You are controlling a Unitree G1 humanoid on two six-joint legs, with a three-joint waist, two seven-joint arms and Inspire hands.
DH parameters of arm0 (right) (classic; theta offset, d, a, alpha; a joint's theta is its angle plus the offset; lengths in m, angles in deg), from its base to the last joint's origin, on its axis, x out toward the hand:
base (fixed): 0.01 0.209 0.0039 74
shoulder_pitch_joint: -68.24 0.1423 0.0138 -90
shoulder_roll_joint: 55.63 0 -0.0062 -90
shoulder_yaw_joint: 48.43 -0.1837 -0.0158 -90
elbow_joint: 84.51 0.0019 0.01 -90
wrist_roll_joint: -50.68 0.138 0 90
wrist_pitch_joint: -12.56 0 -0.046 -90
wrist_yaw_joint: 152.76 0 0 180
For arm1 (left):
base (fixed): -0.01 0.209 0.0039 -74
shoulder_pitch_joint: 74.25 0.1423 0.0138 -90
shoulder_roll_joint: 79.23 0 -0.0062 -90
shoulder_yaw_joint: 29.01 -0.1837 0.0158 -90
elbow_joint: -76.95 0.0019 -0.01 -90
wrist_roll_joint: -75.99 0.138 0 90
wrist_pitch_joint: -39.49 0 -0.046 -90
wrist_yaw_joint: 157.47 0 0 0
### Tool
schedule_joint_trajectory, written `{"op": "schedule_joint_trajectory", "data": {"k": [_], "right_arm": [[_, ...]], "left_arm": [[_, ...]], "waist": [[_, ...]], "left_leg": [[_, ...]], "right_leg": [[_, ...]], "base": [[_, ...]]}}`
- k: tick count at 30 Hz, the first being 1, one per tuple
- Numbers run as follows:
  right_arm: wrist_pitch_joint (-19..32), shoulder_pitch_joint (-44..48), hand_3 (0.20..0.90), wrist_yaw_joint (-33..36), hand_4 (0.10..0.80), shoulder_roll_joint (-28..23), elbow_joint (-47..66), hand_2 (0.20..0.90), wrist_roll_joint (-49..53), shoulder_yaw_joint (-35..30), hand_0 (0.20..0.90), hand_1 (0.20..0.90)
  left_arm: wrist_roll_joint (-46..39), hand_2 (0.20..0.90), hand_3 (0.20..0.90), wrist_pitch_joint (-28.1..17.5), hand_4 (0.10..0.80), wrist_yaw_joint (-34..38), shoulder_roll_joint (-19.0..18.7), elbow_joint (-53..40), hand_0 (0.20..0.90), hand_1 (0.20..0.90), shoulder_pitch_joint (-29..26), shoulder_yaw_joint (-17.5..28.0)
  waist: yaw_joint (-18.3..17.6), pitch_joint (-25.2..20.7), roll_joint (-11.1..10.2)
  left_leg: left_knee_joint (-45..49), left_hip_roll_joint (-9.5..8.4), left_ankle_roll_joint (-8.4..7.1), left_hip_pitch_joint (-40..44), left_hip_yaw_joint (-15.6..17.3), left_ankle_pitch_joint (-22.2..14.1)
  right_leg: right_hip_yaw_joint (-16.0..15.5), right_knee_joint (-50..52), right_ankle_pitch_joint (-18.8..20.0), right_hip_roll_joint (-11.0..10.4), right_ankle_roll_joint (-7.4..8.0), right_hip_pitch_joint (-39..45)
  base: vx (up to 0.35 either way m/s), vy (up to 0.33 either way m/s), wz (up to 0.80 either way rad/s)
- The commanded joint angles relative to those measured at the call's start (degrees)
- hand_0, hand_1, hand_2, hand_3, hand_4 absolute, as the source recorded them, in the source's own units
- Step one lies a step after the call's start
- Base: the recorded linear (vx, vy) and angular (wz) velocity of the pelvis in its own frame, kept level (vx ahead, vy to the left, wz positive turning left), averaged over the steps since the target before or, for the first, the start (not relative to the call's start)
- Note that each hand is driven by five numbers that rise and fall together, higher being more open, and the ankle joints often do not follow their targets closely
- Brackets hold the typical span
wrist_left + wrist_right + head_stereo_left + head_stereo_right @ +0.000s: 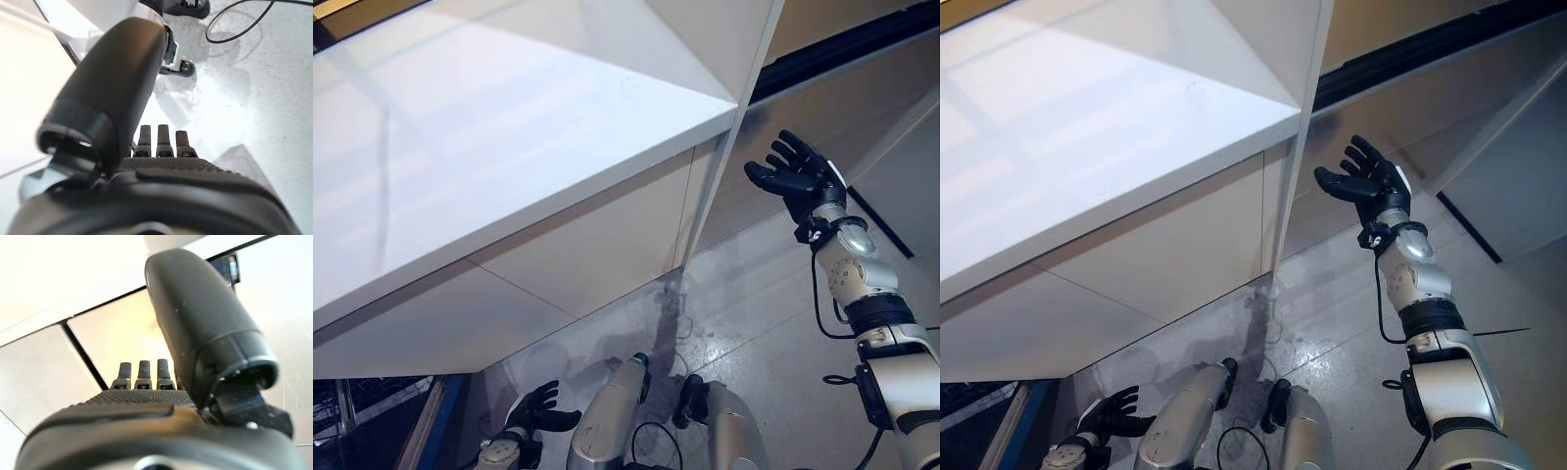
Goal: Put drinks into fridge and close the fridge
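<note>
No drink shows in any view. My right hand (798,176) is raised at the right, open with its fingers spread, holding nothing. It hangs just right of a tall thin white panel (720,166) seen edge-on, the side of the cabinet, without touching it. In the right wrist view its fingers (144,374) are straight, facing pale cabinet fronts. My left hand (533,411) hangs low at the bottom left, open and empty, with its fingers (157,142) relaxed above the grey floor.
A glossy white worktop (509,127) fills the upper left, with beige cabinet fronts (597,245) under it. A dark slot (842,49) runs along the beige wall at the upper right. A dark rack (362,401) with a blue edge sits at the bottom left.
</note>
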Motion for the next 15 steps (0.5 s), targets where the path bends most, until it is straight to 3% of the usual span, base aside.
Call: {"op": "schedule_joint_trajectory", "data": {"k": [1, 8, 11, 15], "right_arm": [[4.9, 4.3, 0.9, -0.7, 0.8, -0.9, 0.8, 0.9, 0.0, -1.0, 0.9, 0.9], [5.6, -5.4, 0.9, -0.2, 0.8, 1.8, 6.2, 0.9, -3.0, -2.5, 0.9, 0.9], [6.0, -14.4, 0.9, 2.4, 0.8, 4.6, 11.2, 0.9, -4.7, -3.0, 0.9, 0.9], [7.5, -29.9, 0.9, -0.4, 0.8, 10.3, 14.5, 0.9, -7.8, -5.4, 0.9, 0.9]], "left_arm": [[2.3, 0.9, 0.9, -3.1, 0.8, -0.9, -4.4, -0.6, 0.9, 0.9, 4.3, 0.3], [3.9, 0.9, 0.9, -3.6, 0.8, -1.8, -3.4, 1.3, 0.9, 0.9, 4.3, 1.2], [4.4, 0.9, 0.9, -4.5, 0.8, -2.5, -2.1, 2.2, 0.9, 0.9, 5.5, 2.3], [4.2, 0.9, 0.9, -4.6, 0.8, -4.6, 0.8, 4.3, 0.9, 0.9, 6.3, 3.4]], "waist": [[-0.5, -6.6, -2.6], [-3.2, -10.6, -4.4], [-4.9, -13.5, -5.0], [-7.5, -17.3, -4.8]], "left_leg": [[-7.3, -0.82, 4.76, 3.4, 3.3, 0.4], [-15.5, -0.3, 3.95, 8.5, 4.2, 2.4], [-22.7, 0.4, 3.11, 12.4, 5.6, 4.7], [-30.7, 1.31, 2.45, 17.7, 7.5, 6.4]], "right_leg": [[5.9, -8.5, 8.0, 1.9, 1.43, 1.2], [7.7, -18.4, 11.0, 2.8, 3.34, 5.2], [8.1, -23.7, 12.5, 3.3, 4.84, 7.9], [8.5, -28.6, 13.1, 3.7, 6.04, 11.6]], "base": [[-0.017, -0.016, -0.1], [-0.048, -0.007, -0.17], [-0.101, 0.02, -0.25], [-0.131, 0.061, -0.32]]}}
